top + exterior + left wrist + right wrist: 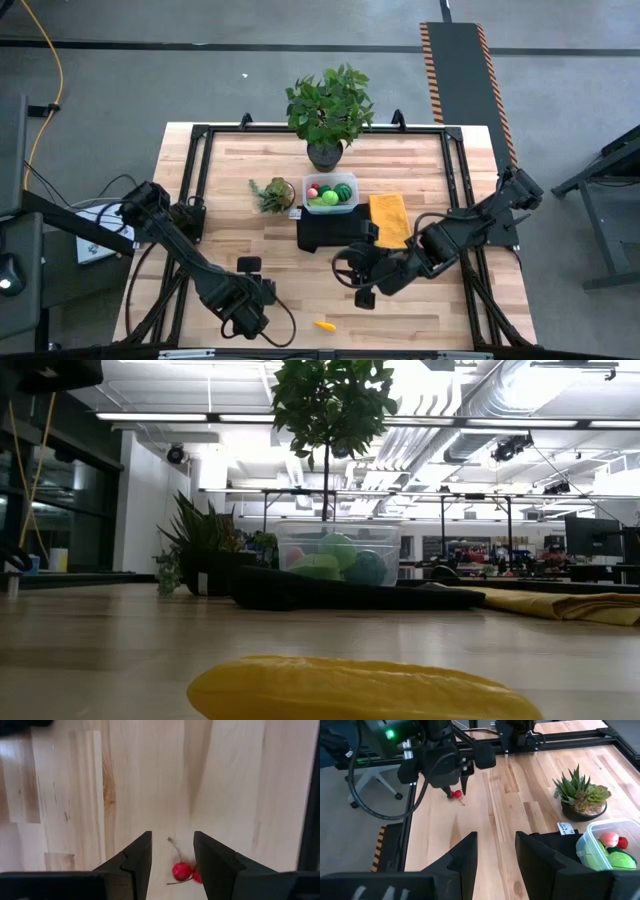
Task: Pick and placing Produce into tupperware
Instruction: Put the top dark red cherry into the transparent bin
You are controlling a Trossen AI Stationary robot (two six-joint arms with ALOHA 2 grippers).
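The red cherries lie on the table between the left gripper's narrowly parted, empty jaws.

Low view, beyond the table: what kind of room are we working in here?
Probably an open lab or workshop floor: exposed ceiling ducts, strip lights and rows of workbenches with monitors behind the tupperware. The high view adds a bare grey floor with hazard-striped edging.

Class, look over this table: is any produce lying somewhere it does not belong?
Yes. A yellow piece lies loose at the table's near edge, and red cherries sit on bare wood between the open left gripper fingers. Both are outside the tupperware, which already holds other produce.
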